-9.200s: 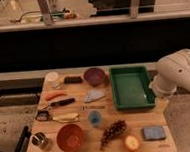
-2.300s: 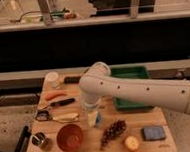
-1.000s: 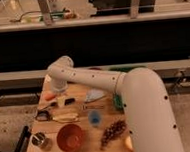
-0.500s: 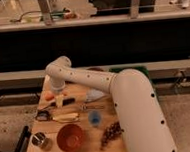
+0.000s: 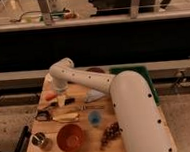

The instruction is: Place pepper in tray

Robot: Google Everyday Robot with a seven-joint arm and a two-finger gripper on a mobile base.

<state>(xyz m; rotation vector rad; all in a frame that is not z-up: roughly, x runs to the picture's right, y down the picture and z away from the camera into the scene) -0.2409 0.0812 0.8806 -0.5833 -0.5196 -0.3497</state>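
Since half a second ago arm is dropping slightly, white hand [image 5: 62, 100] now hanging just over long red-orange pepper [image 5: 50, 95] at left side of wooden tabletop [image 5: 42, 151]. Finger state: cannot tell. Pepper is lying flat, long axis roughly left-right. Best closing across its narrow width, mid-body, then carrying right to green plastic tray [image 5: 147, 74].
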